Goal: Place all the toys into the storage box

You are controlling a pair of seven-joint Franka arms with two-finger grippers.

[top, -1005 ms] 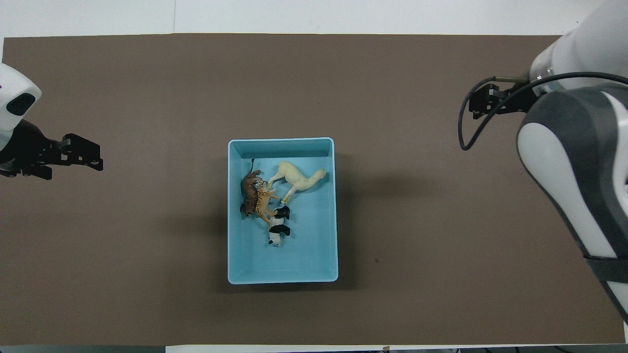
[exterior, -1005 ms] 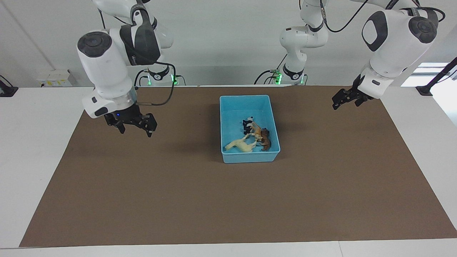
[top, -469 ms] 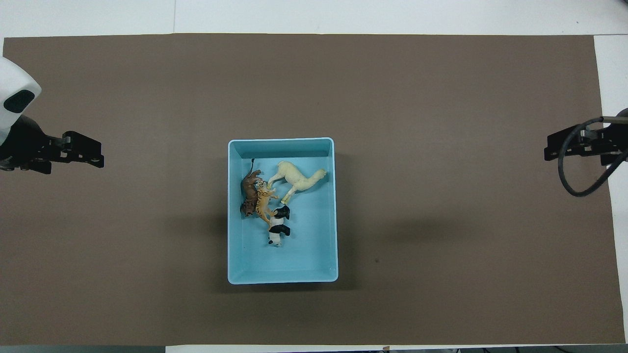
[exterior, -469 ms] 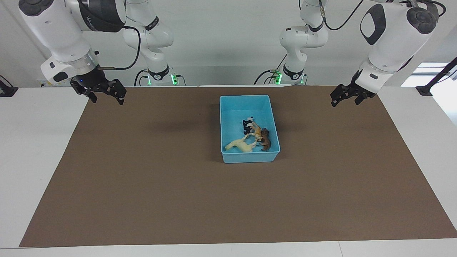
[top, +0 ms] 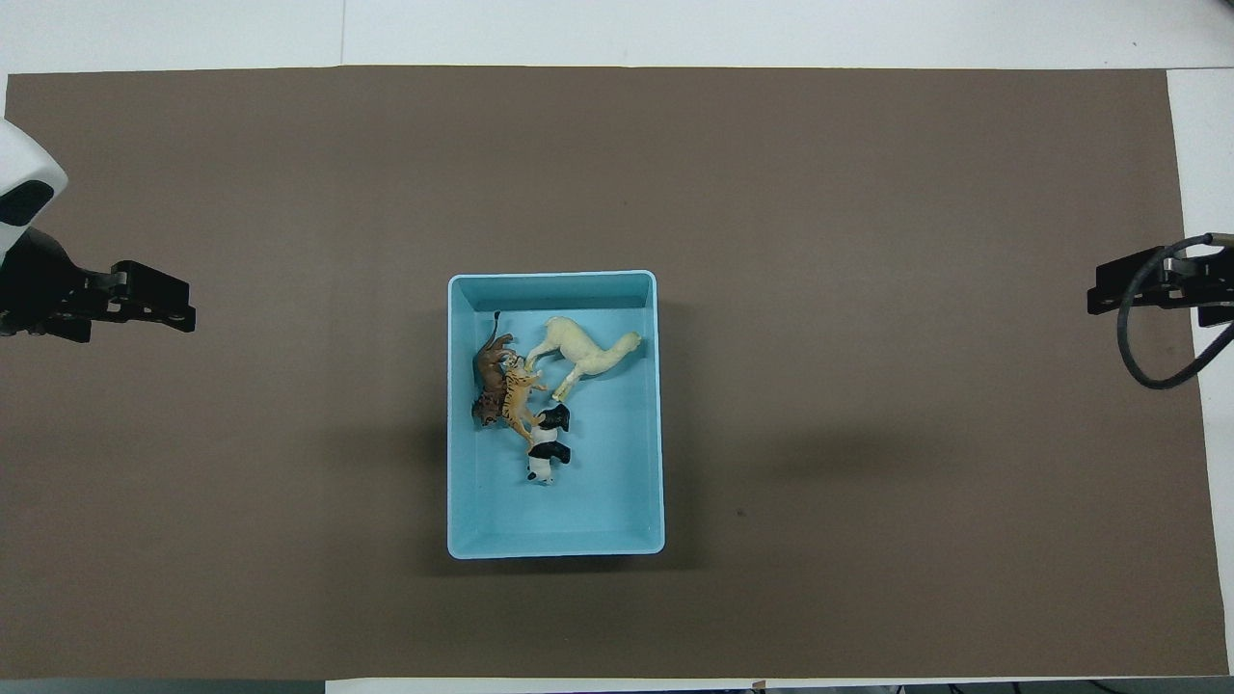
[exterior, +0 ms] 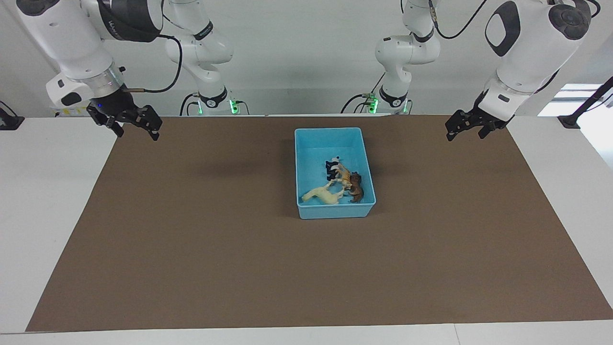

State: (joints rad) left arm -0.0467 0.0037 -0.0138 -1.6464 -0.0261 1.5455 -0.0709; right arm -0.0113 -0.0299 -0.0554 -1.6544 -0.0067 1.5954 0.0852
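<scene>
- Left gripper (exterior: pixel 463 132): black, angular, two-fingered, hanging in the air over the mat's edge at the left arm's end, about midway along it; fingers apart, nothing between them
- Right gripper (exterior: pixel 136 127): the same black build, a black cable looping from its wrist, hanging over the mat's edge at the right arm's end, about midway along it; fingers apart, nothing held
- Both arms are glossy white shells with dark grey joint caps; dark lettering shows on the right arm's upper band, too small to read
- Box (exterior: pixel 306 167): light blue plastic, rectangular, low smooth walls with a rolled rim and rounded corners, standing mid-mat, closer to the edge nearest the robots
- Horse (top: pixel 584 352): pale cream, matt, lying on its side in the box, in the half farther from the robots
- Lion (top: pixel 489 381): brown, long-tailed, lying along the box wall on the left arm's side
- Tiger (top: pixel 519 393): orange with dark stripes, pressed against the lion and touching the horse's legs
- Panda (top: pixel 548 448): black and white, near the box's middle, touching the tiger, nearest the robots of the four
- Mat (exterior: pixel 191 249): flat brown sheet, matt, felt-like, covering most of the white table (exterior: pixel 43 201)
- No labels can be read on the box or toys
</scene>
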